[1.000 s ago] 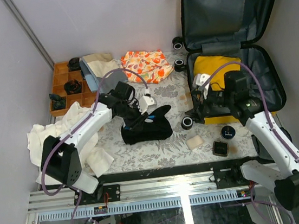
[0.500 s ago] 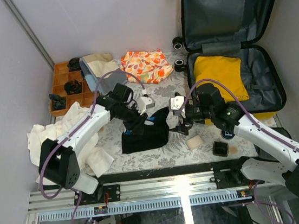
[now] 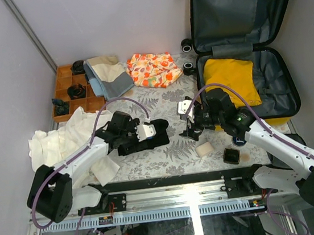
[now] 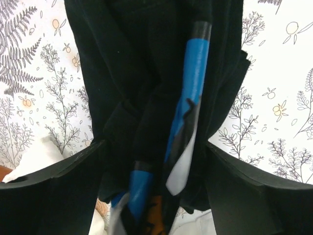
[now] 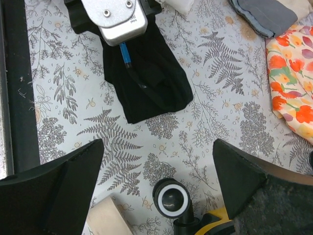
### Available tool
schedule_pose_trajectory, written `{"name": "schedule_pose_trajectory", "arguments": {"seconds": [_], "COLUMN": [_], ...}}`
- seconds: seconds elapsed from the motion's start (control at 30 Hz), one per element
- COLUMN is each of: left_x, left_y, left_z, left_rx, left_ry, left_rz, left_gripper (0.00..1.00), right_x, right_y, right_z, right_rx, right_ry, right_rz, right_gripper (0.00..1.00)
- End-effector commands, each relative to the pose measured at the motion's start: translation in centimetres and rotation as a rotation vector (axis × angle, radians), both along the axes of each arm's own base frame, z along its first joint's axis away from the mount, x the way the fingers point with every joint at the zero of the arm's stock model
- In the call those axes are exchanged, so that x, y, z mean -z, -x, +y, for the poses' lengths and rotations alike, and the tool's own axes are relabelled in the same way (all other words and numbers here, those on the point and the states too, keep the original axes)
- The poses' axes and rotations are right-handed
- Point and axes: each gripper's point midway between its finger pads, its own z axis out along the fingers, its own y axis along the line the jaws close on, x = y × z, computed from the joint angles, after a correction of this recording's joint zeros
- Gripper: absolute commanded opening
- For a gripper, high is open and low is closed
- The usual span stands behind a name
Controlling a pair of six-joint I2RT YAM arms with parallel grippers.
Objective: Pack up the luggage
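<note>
Packing clothes is the step in hand, I judge. Nearest, the left gripper (image 3: 145, 131) has its jaws parted astride a black garment (image 3: 155, 142) lying on the counter (image 3: 173, 155), with no clear hold on it. It likely needs a firm pinch next, then a carry rightward. The right gripper (image 5: 157, 144) hovers with its jaws wide and empty. Farthest, the suitcase (image 3: 235, 4) lies open with a yellow garment (image 3: 229, 77) inside. Both wrist views show blue print in the black folds.

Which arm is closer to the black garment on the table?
Left. The left gripper is right over the black garment, fingers either side of it. The right gripper hangs off to the garment's right in the top view, apart from it.
</note>
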Motion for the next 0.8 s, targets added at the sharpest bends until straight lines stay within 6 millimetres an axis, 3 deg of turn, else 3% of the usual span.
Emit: {"name": "schedule_pose_trajectory", "arguments": {"seconds": [0.0, 0.17, 0.3, 0.4, 0.6, 0.77], "left_x": [-0.5, -0.8, -1.6, -2.0, -5.9, -7.9], "left_y": [-0.2, 1.9, 3.0, 3.6, 3.2, 2.4], "left_z": [-0.3, -0.1, -0.1, 0.1, 1.1, 2.6], "left_rx": [0.057, 0.035, 0.013, -0.020, -0.167, -0.357], "left_ry": [-0.005, 0.033, 0.094, 0.116, 0.238, 0.360], "left_rz": [-0.035, 0.017, 0.010, 0.041, 0.139, 0.273], "left_gripper": [0.80, 0.83, 0.83, 0.85, 0.87, 0.85], "right_x": [-0.7, -0.7, -0.3, 0.0, 1.3, 4.3], "right_y": [-0.4, -0.1, -0.1, -0.7, 0.1, 1.1], "right_z": [-0.5, -0.7, 0.6, 2.4, 7.6, 11.7], "right_rx": [0.045, 0.042, 0.002, -0.020, -0.179, -0.288], "right_ry": [0.013, 0.018, -0.012, -0.040, -0.055, -0.024], "right_rz": [-0.016, -0.005, 0.006, -0.004, -0.043, -0.060], "right_gripper": [0.99, 0.99, 1.00, 0.99, 0.99, 0.99]}}
